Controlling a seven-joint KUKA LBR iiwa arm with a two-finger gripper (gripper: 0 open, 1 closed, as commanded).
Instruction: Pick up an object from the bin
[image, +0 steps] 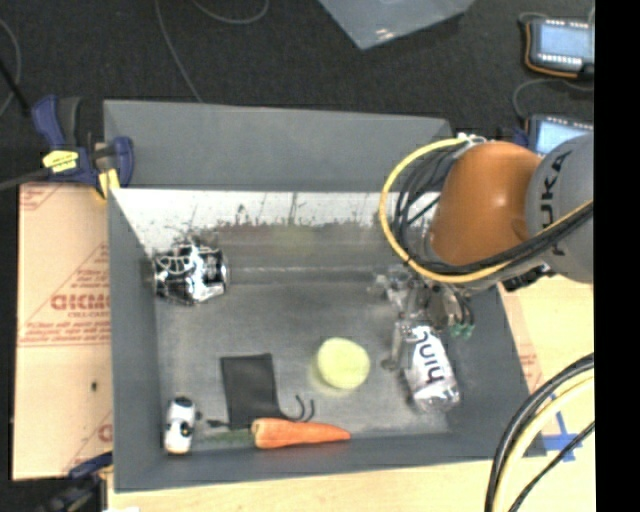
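Gripper (412, 322) sat low at the right side of the bin (280, 150), over the top end of 1 white pouch (432, 371) with dark lettering. Couldn't tell whether it was apart or closed. Yellow-green disc (342, 363) lay just left of the pouch, carrot (298, 433) near the front wall.

Carrot (298, 433) lies before disc (342, 363); packet (432, 372) lies right of disc.
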